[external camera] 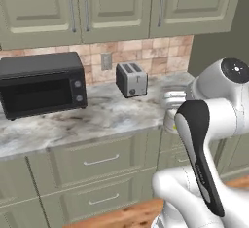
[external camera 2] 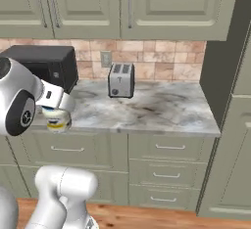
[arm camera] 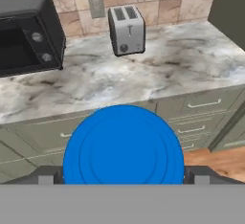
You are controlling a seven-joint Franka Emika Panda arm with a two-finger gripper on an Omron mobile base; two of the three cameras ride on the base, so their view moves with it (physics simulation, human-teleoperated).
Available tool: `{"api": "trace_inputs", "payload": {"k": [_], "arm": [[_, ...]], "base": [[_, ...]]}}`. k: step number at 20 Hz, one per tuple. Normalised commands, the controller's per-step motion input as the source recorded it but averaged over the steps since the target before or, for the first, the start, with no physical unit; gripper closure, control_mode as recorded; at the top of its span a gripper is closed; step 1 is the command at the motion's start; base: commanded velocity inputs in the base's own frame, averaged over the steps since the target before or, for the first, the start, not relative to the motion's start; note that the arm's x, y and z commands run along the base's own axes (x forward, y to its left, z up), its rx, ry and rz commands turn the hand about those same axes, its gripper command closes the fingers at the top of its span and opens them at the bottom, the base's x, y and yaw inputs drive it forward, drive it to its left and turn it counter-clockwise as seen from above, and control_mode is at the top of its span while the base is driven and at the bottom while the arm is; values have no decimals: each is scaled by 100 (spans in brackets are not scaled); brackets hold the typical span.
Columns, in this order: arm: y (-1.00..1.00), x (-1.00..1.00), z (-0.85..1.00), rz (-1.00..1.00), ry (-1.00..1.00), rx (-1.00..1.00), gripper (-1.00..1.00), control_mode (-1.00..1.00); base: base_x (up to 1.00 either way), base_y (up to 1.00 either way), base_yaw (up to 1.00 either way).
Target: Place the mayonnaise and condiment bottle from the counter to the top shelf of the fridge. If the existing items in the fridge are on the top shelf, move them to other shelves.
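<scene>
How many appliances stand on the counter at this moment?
2. The black microwave stands at the left against the tiled wall; the silver toaster stands to its right, also near the wall. The arm may hide others.

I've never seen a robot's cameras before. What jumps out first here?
A big round blue lid sits right in front of the hand camera, between the gripper's fingers: it tops the mayonnaise jar held up at the counter's front edge. Behind stand a black microwave and a silver toaster.
</scene>
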Motion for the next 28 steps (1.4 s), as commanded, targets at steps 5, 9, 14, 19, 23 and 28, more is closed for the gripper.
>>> {"api": "trace_inputs", "payload": {"k": [5, 9, 14, 19, 23, 28], "arm": [[0, 0, 0, 0, 0, 0, 100, 100], [0, 0, 0, 0, 0, 0, 100, 100], [0, 0, 0, 0, 0, 0, 100, 100], [0, 0, 0, 0, 0, 0, 100, 100], [0, 0, 0, 0, 0, 0, 100, 100], [0, 0, 0, 0, 0, 0, 100, 100]], "base": [[-91, 88, -19], [-100, 48, -64], [-97, 29, -77], [-22, 6, -93], [79, 37, -63], [85, 59, -39]]}}
